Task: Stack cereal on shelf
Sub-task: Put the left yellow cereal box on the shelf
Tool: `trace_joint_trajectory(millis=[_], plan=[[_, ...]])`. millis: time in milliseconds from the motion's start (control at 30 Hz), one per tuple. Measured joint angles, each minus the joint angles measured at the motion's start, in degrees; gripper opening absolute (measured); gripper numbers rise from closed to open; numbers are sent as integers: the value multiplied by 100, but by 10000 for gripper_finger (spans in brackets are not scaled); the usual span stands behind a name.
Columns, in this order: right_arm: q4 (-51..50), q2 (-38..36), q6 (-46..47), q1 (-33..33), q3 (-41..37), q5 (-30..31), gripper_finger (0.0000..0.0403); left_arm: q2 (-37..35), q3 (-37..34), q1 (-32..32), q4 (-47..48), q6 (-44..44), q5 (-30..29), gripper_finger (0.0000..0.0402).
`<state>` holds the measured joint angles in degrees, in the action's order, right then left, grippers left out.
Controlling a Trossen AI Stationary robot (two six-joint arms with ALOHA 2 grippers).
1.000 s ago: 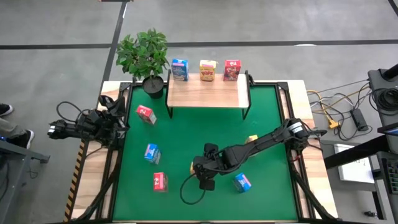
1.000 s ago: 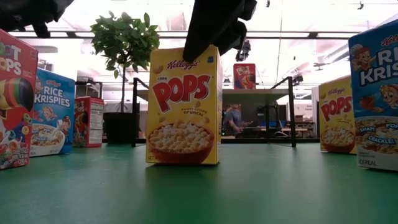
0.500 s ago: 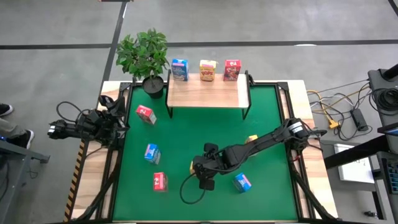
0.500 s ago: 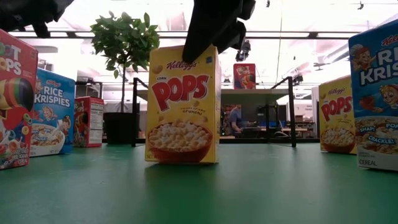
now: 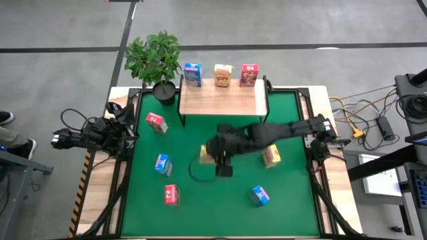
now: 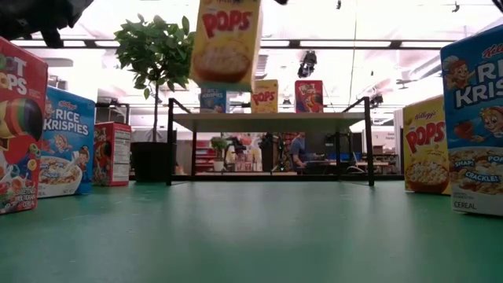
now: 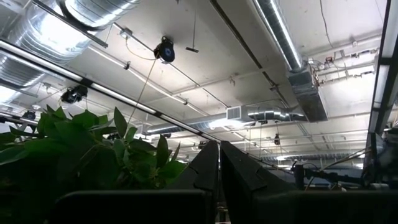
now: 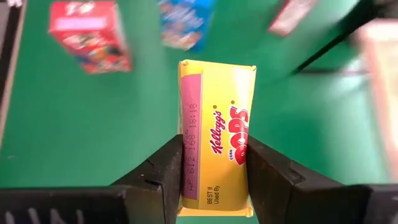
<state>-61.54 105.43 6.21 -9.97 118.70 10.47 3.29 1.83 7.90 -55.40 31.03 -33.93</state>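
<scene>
My right gripper is shut on a yellow Pops cereal box and holds it high above the middle of the green mat; the box shows in the low view. The wooden shelf stands at the far edge with a blue, a yellow and a red box upright along its far side. Loose boxes stand on the mat: red, blue, red, blue, yellow. My left gripper is shut and empty at the table's left edge, pointing up. My right gripper pinches the yellow box at its top end between the two fingers, one on each broad face. The fingers come from above, pointing down. The box hangs below them, upright with a slight tilt, lifted clear of the mat.
A potted plant stands at the shelf's far left corner. A dark cable loop hangs from the right arm over the mat. Black shelf legs stand on the mat. Open mat lies between the shelf and the held box.
My right gripper has risen and gone toward the far edge and the shelf, after closing on the yellow box. The yellow box, which stood on the mat, is now lifted clear and high above it.
</scene>
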Motion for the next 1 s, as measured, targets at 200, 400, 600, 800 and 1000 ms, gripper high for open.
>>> trace_joint_trajectory(millis=[200,400,600,800,1000], plan=[[-501,0,-1458,968,838,-12,139,1,0,0,10,-1,-9,0],[-724,0,-3078,2060,1145,-447,134,0,0,0,28,-2,-9,0],[-785,30,-3295,3121,1142,-1578,134,0,0,-2,50,-2,-7,0],[-871,87,-3377,3725,1138,-1960,134,0,0,-1,55,-2,-7,0],[-867,131,-3508,3835,1081,-2235,134,0,0,-2,55,0,-4,0]])
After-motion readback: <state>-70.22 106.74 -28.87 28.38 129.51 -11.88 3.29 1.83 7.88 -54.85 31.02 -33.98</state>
